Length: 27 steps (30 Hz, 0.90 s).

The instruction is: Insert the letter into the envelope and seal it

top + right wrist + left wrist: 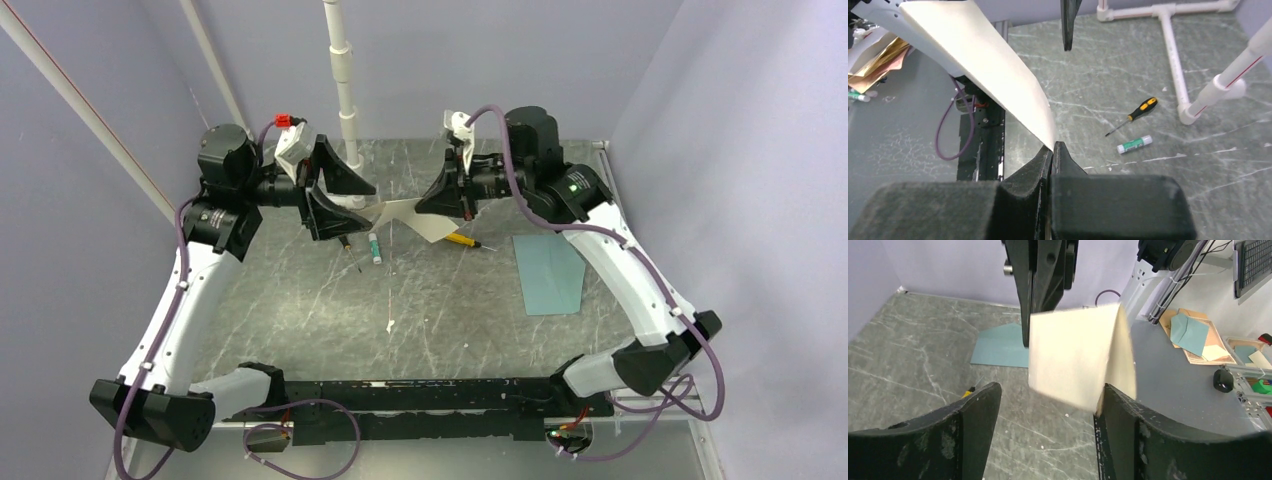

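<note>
The cream letter [405, 217] hangs folded above the table's back middle. My right gripper [426, 206] is shut on its right edge; in the right wrist view the jaws [1053, 151] pinch the sheet's [983, 65] lower corner. My left gripper [358, 208] is open at the letter's left end. In the left wrist view the letter [1073, 355] reaches in between the spread fingers, with its fold against the right finger [1128, 430]. The teal envelope [550, 272] lies flat on the table at the right, apart from both grippers; it also shows in the left wrist view [1003, 347].
A yellow-handled screwdriver [461, 240], a glue stick [375, 247] and a thin dark tool [351, 256] lie under the letter. A white pipe stand [345, 90] rises at the back. Walls close the sides. Spare envelopes [1190, 332] lie off the table.
</note>
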Each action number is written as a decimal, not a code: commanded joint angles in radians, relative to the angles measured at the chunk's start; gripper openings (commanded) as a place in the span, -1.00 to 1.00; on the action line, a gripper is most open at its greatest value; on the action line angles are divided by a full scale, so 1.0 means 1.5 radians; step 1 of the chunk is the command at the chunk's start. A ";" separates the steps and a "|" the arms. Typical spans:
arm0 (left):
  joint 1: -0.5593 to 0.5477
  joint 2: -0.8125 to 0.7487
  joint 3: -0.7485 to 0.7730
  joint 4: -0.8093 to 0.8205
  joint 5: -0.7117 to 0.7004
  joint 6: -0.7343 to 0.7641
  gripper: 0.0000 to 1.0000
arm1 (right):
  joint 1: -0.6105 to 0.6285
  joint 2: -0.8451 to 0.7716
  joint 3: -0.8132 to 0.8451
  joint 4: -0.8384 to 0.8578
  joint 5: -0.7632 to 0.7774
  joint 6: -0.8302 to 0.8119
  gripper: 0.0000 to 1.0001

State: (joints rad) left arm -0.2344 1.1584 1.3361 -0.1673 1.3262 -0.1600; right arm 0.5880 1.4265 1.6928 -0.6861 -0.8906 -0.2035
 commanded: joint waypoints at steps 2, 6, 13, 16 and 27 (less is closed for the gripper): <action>0.001 -0.024 0.000 -0.065 0.024 0.061 0.65 | -0.006 -0.039 -0.003 0.102 -0.014 0.028 -1.00; 0.001 -0.031 -0.033 0.060 0.063 -0.012 0.71 | -0.005 -0.020 0.024 0.063 -0.058 0.027 -1.00; 0.000 -0.033 -0.073 0.185 -0.067 -0.110 0.85 | -0.005 -0.033 -0.007 0.118 -0.083 0.071 -1.00; -0.001 -0.023 -0.104 0.315 -0.089 -0.217 0.84 | -0.005 -0.038 -0.029 0.171 -0.086 0.105 -1.00; -0.001 0.033 -0.136 0.671 -0.141 -0.535 0.14 | -0.005 -0.035 -0.074 0.261 -0.064 0.173 -1.00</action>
State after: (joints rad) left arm -0.2344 1.1969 1.1145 0.6285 1.1740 -0.7841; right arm 0.5831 1.3941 1.5875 -0.4004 -0.9745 0.0147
